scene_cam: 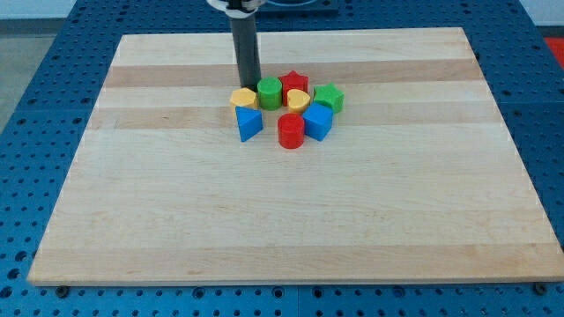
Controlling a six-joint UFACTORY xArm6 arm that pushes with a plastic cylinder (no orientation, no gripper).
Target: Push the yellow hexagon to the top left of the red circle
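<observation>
The yellow hexagon [243, 98] lies at the left end of a tight cluster of blocks on the upper middle of the wooden board [282, 220]. The red circle [291, 130] stands at the cluster's lower middle, to the lower right of the hexagon. My tip [249, 86] is at the hexagon's upper edge, touching or nearly touching it, just left of the green circle [270, 92]. The rod rises straight up out of the view's top.
A blue triangle [248, 123] sits right below the hexagon. A red star [294, 82], a yellow heart-like block [298, 98], a green star [329, 97] and a blue cube [317, 121] fill the cluster's right side. Blue pegboard surrounds the board.
</observation>
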